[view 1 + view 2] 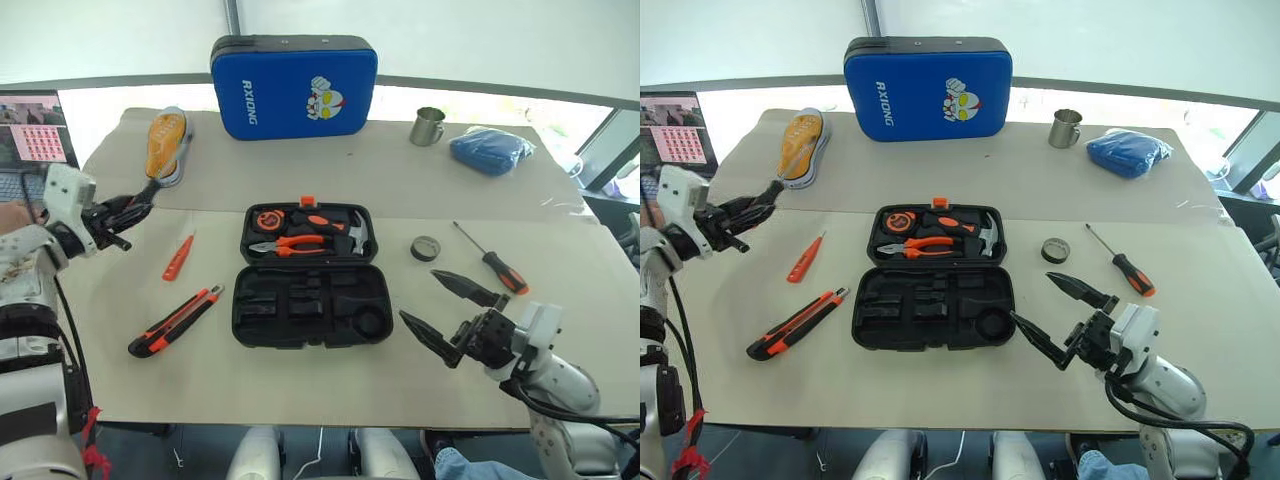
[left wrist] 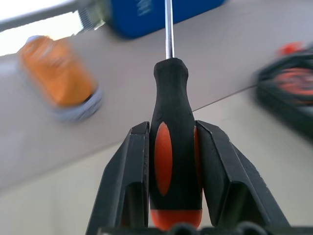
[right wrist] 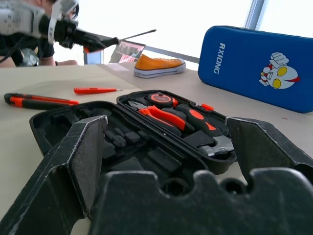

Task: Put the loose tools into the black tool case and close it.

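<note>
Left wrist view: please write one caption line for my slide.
Left gripper clamps a black-and-orange screwdriver by its handle above the table.

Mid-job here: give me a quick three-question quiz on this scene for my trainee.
1. True or false: the black tool case lies open.
2. What does the left gripper hold? A) utility knife B) screwdriver C) tape roll
3. Which loose tool lies nearest the right gripper?

Key:
1. True.
2. B: its jaws clamp the black-and-orange screwdriver.
3. The tape roll; the other long screwdriver lies a little farther off.
</note>
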You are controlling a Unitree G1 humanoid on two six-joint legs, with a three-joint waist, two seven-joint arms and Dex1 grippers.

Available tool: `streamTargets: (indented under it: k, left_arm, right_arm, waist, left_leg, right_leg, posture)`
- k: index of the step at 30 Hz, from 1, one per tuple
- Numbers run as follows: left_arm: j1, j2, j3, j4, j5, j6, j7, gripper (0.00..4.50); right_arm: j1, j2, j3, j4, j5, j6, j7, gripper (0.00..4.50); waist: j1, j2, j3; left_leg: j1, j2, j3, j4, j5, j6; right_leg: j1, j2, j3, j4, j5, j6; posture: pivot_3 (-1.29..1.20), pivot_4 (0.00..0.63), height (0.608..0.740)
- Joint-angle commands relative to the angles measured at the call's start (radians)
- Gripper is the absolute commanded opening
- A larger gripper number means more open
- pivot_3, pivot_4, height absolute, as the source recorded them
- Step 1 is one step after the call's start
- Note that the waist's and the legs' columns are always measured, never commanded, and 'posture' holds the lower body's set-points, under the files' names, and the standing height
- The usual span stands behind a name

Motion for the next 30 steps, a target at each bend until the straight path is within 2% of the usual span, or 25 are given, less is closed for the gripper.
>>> streamTargets:
  k: [1, 3, 5, 10, 24, 30]
  left_arm:
    - [0.039, -0.012, -0.128, -0.277, -0.005, 0.03, -0.144, 0.94]
    - [0.045, -0.037, -0.176, -0.357, 0.016, 0.052, -0.135, 0.94]
    - [0.036, -0.066, -0.255, -0.399, 0.096, 0.054, -0.109, 0.94]
    - [0.031, -0.097, -0.336, -0.397, 0.206, 0.032, -0.074, 0.94]
    - [-0.017, -0.15, -0.404, -0.282, 0.351, 0.043, -0.022, 0.94]
    - [-0.002, -0.162, -0.426, -0.315, 0.345, 0.071, -0.068, 0.94]
  right_arm:
    - [0.052, -0.09, -0.078, -0.043, 0.075, 0.058, 0.068, 4.5]
    - [0.06, -0.118, -0.103, -0.036, 0.091, 0.071, 0.079, 4.5]
    - [0.06, -0.139, -0.12, -0.032, 0.105, 0.087, 0.086, 4.5]
    - [0.044, -0.144, -0.111, -0.064, 0.113, 0.118, 0.073, 4.5]
    - [-0.024, -0.142, -0.108, -0.104, 0.12, 0.172, 0.016, 4.5]
    - [-0.035, -0.14, -0.107, -0.116, 0.122, 0.189, 0.014, 4.5]
  waist:
    - [0.003, 0.001, 0.0]
    - [0.001, 0.001, 0.0]
    - [-0.004, 0.001, 0.0]
    - [-0.015, 0.001, 0.0]
    - [-0.004, 0.001, 0.0]
    - [-0.001, 0.001, 0.0]
  left_leg:
    - [0.0, 0.0, 0.0, 0.0, 0.0, 0.0]
    - [0.0, 0.0, 0.001, 0.003, -0.001, 0.002]
    - [-0.001, 0.001, 0.0, 0.005, -0.001, 0.002]
    - [-0.001, 0.002, -0.001, 0.006, -0.001, 0.002]
    - [-0.003, 0.001, -0.002, 0.009, -0.002, 0.003]
    - [-0.003, 0.001, -0.002, 0.009, -0.002, 0.003]
  right_leg:
    - [0.0, 0.0, 0.0, 0.0, 0.0, 0.001]
    - [0.001, 0.001, 0.001, 0.0, 0.0, 0.001]
    - [0.0, 0.003, 0.002, 0.0, 0.0, 0.001]
    - [0.0, 0.006, 0.004, 0.001, 0.0, 0.001]
    - [0.0, 0.005, 0.003, 0.001, 0.001, 0.001]
    - [0.0, 0.005, 0.003, 0.001, 0.001, 0.001]
  posture:
    - [0.0, 0.15, 0.74]
    - [0.0, 0.15, 0.74]
    - [0.0, 0.15, 0.74]
    - [0.0, 0.15, 0.74]
    - [0.0, 0.15, 0.74]
    - [0.0, 0.15, 0.74]
